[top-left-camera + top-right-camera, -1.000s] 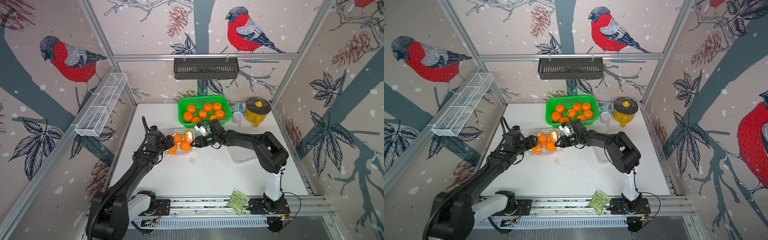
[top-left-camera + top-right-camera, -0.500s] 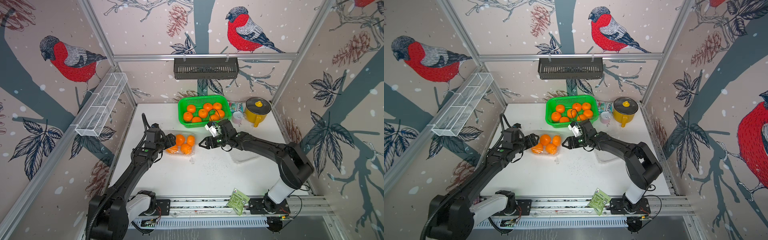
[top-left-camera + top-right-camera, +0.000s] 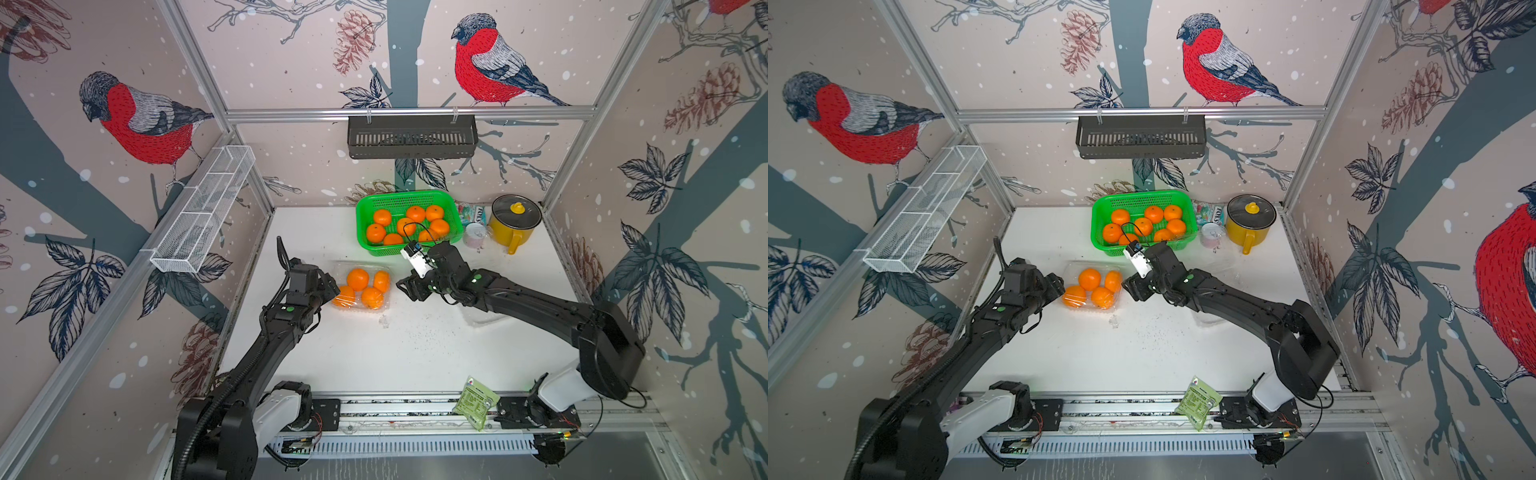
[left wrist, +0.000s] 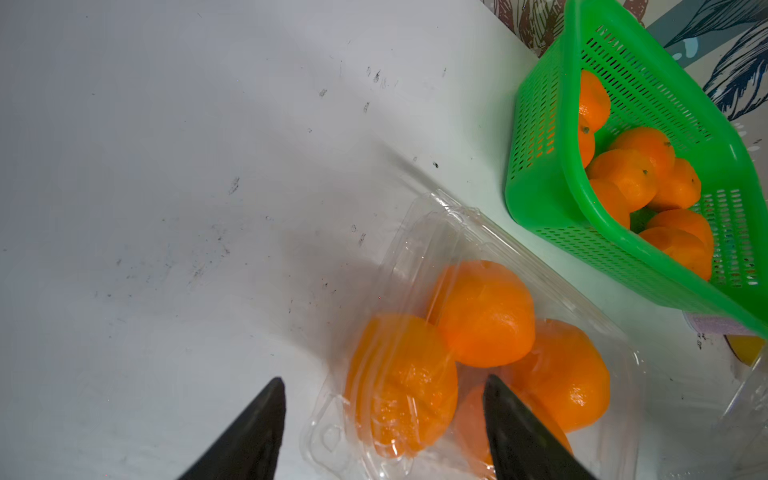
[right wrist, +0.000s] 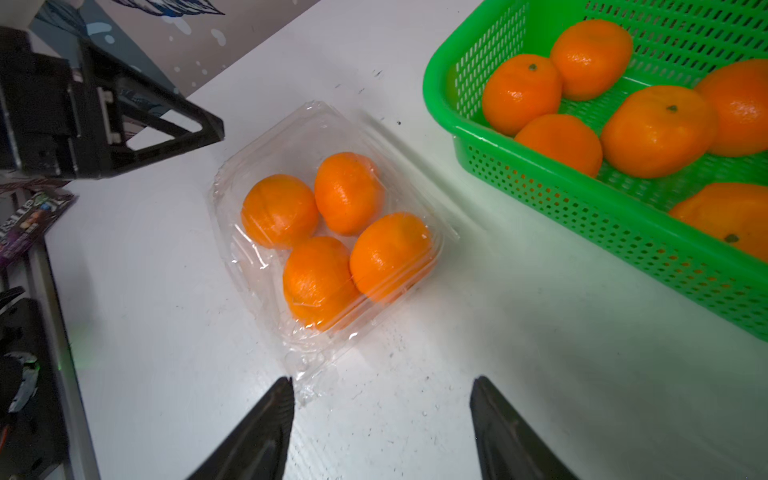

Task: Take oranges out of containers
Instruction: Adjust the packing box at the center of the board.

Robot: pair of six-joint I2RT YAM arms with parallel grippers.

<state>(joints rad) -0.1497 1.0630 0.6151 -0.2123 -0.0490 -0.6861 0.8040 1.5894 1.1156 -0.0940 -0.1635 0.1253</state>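
Clear plastic clamshell container holding four glossy orange mandarins is sitting on the white tabletop between both arms' gaping jaws.

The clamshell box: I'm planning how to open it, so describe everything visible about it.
The clamshell is thin, clear, crinkly plastic with rounded corners and a flanged rim, its lid apparently shut over four oranges. It lies flat on the white table, near the green basket but apart from it. The open left gripper straddles one corner, and the open right gripper faces the opposite one; whether either touches it cannot be told.
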